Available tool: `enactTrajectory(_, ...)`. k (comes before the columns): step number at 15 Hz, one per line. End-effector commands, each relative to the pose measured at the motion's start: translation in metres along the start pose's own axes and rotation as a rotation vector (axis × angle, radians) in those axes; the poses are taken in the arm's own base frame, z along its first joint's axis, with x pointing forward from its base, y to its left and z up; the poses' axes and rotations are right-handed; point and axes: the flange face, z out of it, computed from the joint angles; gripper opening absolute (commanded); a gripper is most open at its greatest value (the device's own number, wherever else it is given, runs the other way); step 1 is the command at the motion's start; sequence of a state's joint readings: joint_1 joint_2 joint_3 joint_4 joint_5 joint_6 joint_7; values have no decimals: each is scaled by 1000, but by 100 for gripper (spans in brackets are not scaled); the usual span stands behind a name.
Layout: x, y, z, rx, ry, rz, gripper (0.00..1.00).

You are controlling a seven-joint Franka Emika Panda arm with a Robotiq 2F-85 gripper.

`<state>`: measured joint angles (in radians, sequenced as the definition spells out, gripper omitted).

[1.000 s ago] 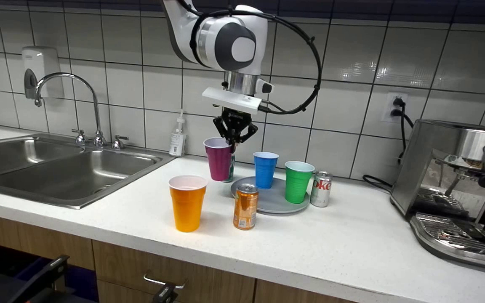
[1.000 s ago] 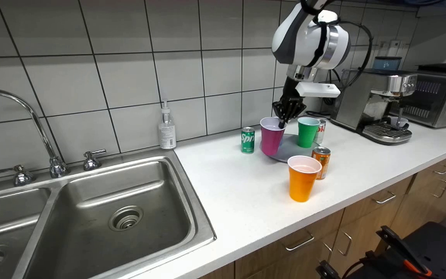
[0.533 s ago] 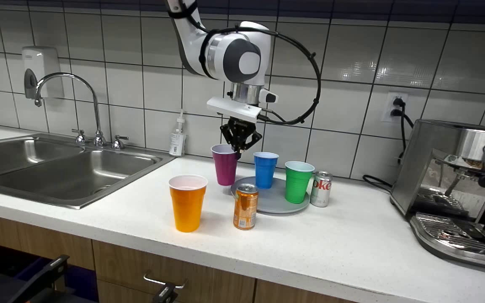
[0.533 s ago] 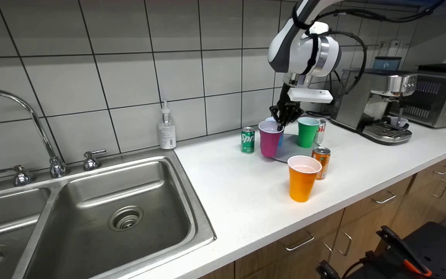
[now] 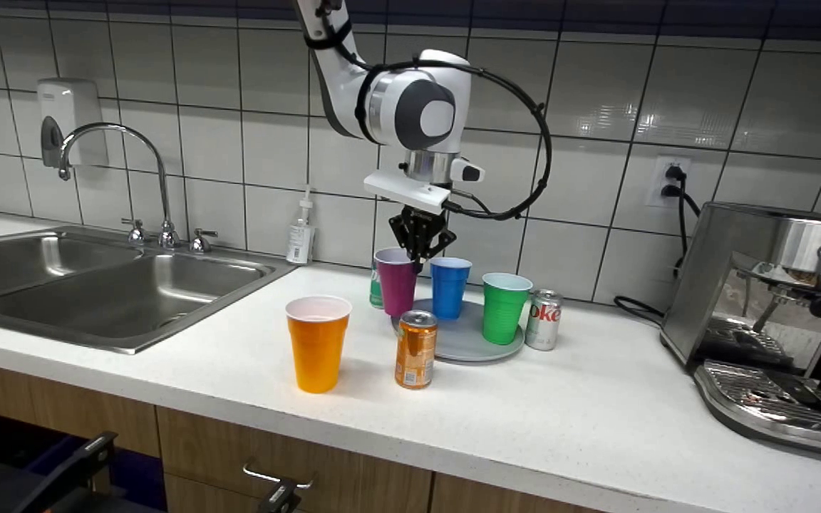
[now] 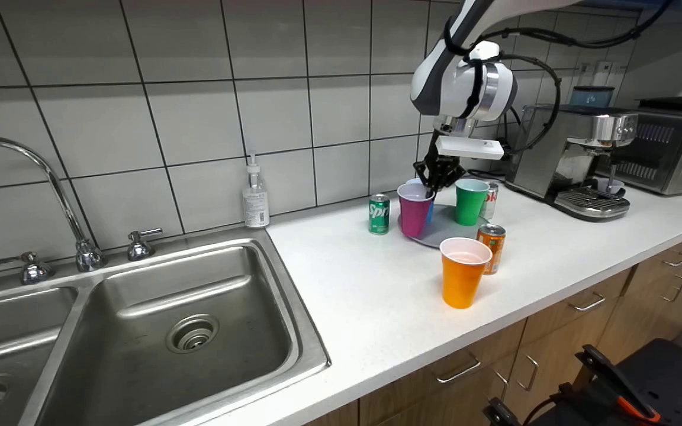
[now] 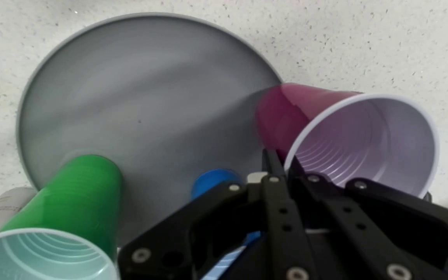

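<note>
Your claw (image 7: 283,158) pinches the purple cup (image 7: 344,134) by its rim; the plate (image 7: 142,97) bears 2: blue cup (image 5: 448,292), green cup (image 5: 502,315).

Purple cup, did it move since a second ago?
Yes. In an exterior view, the purple cup has moved to the right in the picture, closer to the blue cup, which stayed put.

Kitchen. In an exterior view, a tiled wall (image 5: 275,149) filled the background; a double steel sink (image 5: 111,306) with arched tap (image 5: 167,234) lay at left, a wall-mounted dispenser (image 5: 74,121) hung upper left, an espresso machine (image 5: 767,306) stood at the right edge. Wood-fronted drawers (image 5: 197,445) ran beneath the white bench (image 5: 496,413), bottom of frame.
</note>
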<state>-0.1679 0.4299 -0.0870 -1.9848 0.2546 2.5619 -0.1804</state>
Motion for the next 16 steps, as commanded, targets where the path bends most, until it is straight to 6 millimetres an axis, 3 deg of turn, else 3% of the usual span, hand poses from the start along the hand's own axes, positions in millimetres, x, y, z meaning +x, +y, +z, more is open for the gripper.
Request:
enactTrajectory(1,13,13,-2,-15,-13,55,1)
enactTrajectory(8,12,31,-3,-24,-8,128,1)
enactTrajectory(16,9,31,8,-23,-43,162,1)
